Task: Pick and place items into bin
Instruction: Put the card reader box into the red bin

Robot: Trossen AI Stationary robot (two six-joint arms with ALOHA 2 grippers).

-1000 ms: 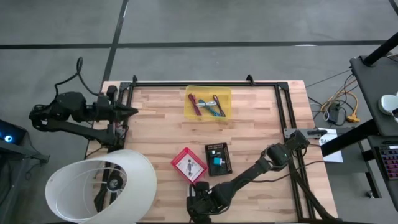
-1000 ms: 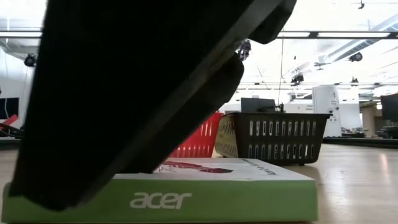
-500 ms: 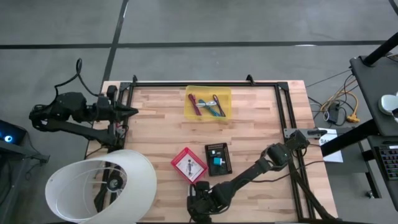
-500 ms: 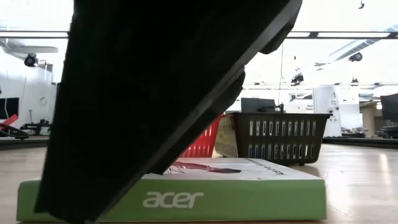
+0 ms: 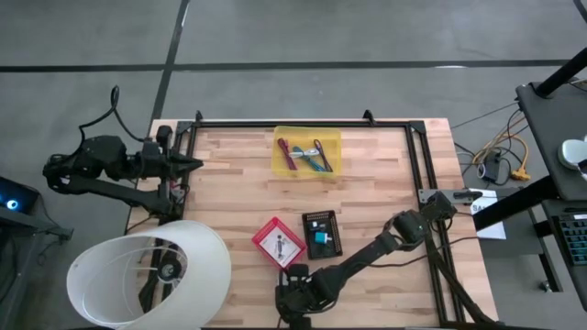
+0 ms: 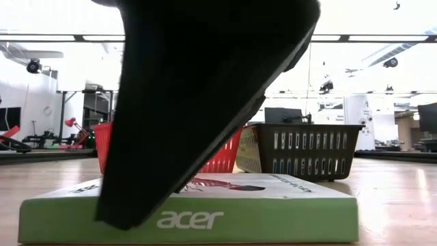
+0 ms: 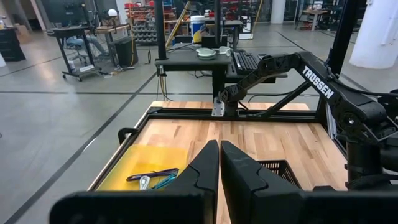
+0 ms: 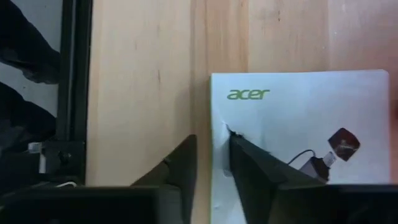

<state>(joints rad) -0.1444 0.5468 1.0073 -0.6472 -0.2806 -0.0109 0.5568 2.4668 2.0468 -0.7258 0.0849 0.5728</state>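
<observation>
White acer-printed card box point(image 8: 298, 127) under the right claw point(image 8: 211, 163) at the surface's point(image 5: 229, 174) near edge.
Its fingers stand slightly apart, straddling the box's edge; left claw point(image 7: 219, 167) pressed together, idle.

We record a wooden plank table point(image 5: 229, 174) edged by a black metal frame point(image 5: 303, 122). Lying on it: a yellow tray point(image 5: 307, 153) near the far edge, holding hand tools; a red basket point(image 5: 278, 243) and a black basket point(image 5: 322, 235) side by side toward the near edge; and a white Acer box point(image 8: 298, 124) with green sides.
</observation>
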